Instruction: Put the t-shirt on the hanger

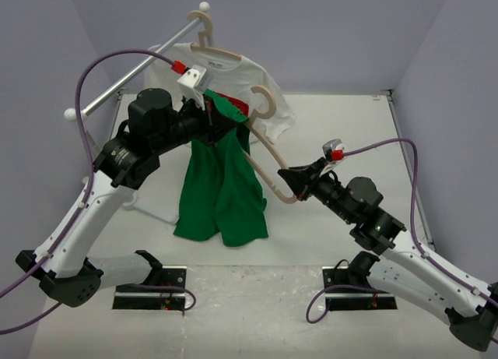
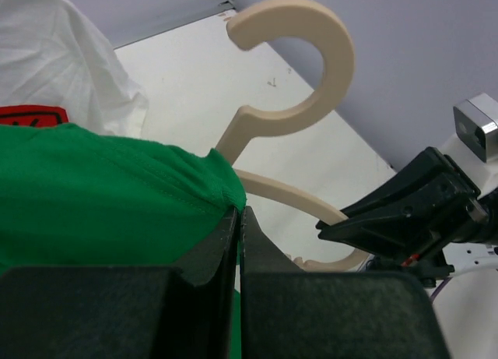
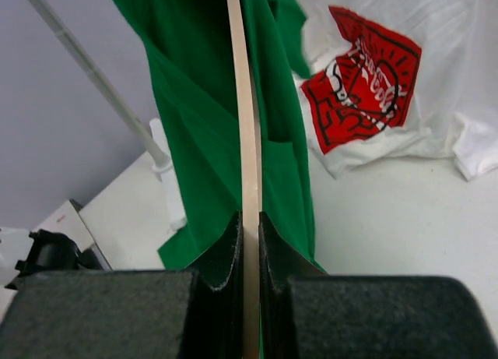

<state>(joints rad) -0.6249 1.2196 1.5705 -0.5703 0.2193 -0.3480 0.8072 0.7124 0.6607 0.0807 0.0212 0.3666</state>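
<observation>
The green t-shirt (image 1: 222,189) hangs in a long drape from my left gripper (image 1: 212,111), which is shut on a fold at its top edge. In the left wrist view the jaws (image 2: 240,219) pinch that green t-shirt (image 2: 109,195) right beside the hanger (image 2: 327,63). The beige hanger (image 1: 268,153) is tilted, hook up, one shoulder running down to my right gripper (image 1: 289,186), which is shut on its end. The right wrist view shows the right gripper (image 3: 249,219) clamping the hanger (image 3: 247,141) with the t-shirt (image 3: 194,102) behind it. The hanger's other shoulder is hidden by the cloth.
A white t-shirt with a red print (image 1: 261,75) hangs on a twin hanger (image 1: 204,28) from the metal rail (image 1: 117,90) at the back left. The rack's white foot (image 1: 148,207) stands on the table behind the green cloth. Walls close in both sides.
</observation>
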